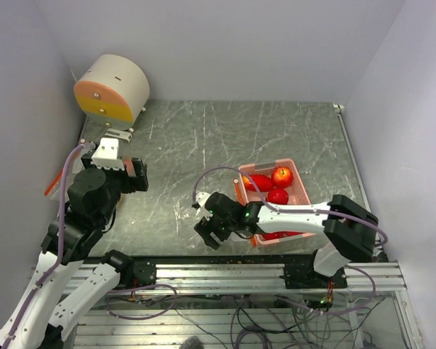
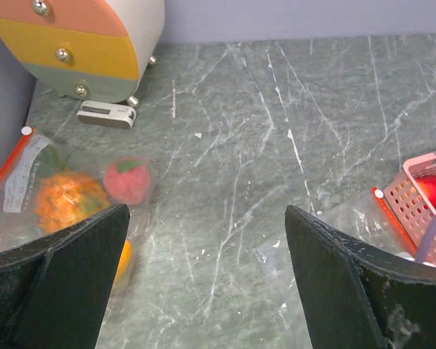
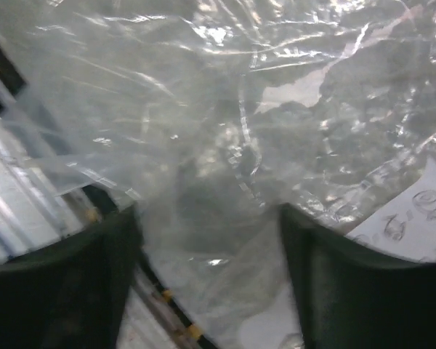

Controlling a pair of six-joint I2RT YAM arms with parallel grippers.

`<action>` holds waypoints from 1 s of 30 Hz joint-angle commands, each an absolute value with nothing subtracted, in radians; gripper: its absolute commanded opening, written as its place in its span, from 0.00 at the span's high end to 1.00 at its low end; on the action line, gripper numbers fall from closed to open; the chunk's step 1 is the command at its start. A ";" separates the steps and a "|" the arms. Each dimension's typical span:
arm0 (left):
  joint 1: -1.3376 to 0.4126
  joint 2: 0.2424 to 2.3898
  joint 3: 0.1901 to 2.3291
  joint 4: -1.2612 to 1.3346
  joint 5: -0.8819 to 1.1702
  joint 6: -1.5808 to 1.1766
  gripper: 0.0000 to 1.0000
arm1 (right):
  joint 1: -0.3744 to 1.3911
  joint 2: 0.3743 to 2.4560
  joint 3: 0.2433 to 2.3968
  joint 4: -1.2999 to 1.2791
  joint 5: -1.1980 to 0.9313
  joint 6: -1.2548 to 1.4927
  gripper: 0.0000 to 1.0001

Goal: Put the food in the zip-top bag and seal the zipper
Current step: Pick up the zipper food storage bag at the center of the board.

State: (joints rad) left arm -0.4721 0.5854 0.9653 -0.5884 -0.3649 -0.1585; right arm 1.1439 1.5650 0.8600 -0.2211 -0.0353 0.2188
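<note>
My right claw (image 3: pixel 209 218) released, fingers wide apart, crumpled film of clear bag (image 3: pixel 240 109) between them, lower centre of top view. Just beyond, red apples (image 1: pixel 282 176) in pink basket (image 1: pixel 303 187). My left claw (image 2: pixel 207 218) released, fingers wide. Orange fruit (image 2: pixel 65 200) and peach (image 2: pixel 127 180) inside second bag (image 2: pixel 18 171), far left.

Bumpy orange fruit (image 2: pixel 65 200) and pink peach (image 2: pixel 127 180) lie inside the clear zip-top bag (image 2: pixel 18 182) (red-edged), left; glossy red apples (image 1: pixel 282 176) sit in the pink basket (image 1: pixel 303 190), right
</note>
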 commanded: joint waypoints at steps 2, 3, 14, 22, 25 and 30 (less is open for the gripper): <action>-0.465 0.573 0.950 -0.589 -0.318 -0.178 0.00 | 1.146 1.650 0.904 -0.218 0.047 0.237 0.68; -0.465 0.571 0.952 -0.591 -0.316 -0.178 0.00 | 1.145 1.650 0.925 -0.232 0.086 0.260 0.95; -0.464 0.471 0.946 -0.558 -0.307 -0.202 0.11 | 0.952 1.145 0.964 0.136 0.060 0.808 1.00; -0.465 0.356 0.816 -0.330 -0.180 -0.322 0.06 | 0.856 1.135 0.926 0.700 -0.221 1.094 1.00; -0.465 0.340 0.734 -0.119 -0.053 -0.450 0.05 | 0.854 1.184 0.978 0.791 -0.306 1.145 1.00; -0.465 0.366 0.633 0.169 0.121 -0.676 0.07 | 0.854 1.222 1.041 0.909 -0.400 1.205 1.00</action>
